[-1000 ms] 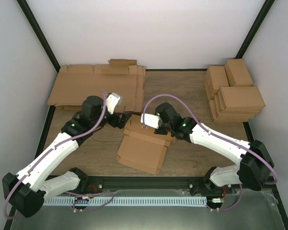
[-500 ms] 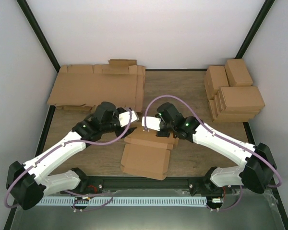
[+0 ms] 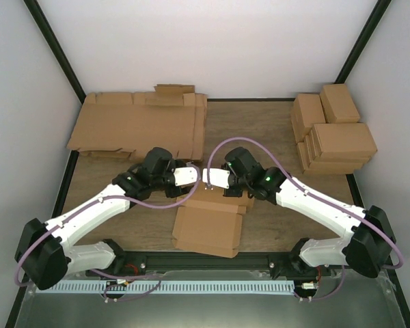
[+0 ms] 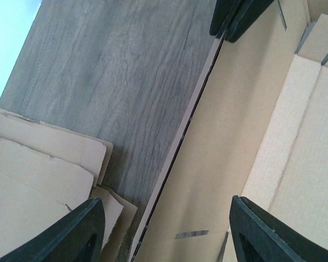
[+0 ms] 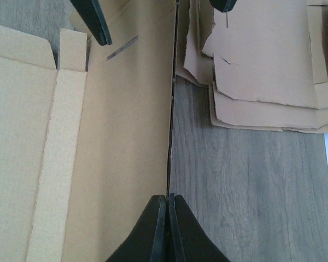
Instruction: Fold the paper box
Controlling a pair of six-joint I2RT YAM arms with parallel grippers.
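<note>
One plain brown paper box [image 3: 206, 229], creased, one flap upright.

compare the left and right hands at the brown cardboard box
The left hand is open; the right hand is shut. The left hand straddles a raised flap of the plain brown cardboard box without touching; the right hand pinches its edge. Both meet at that flap.
</note>
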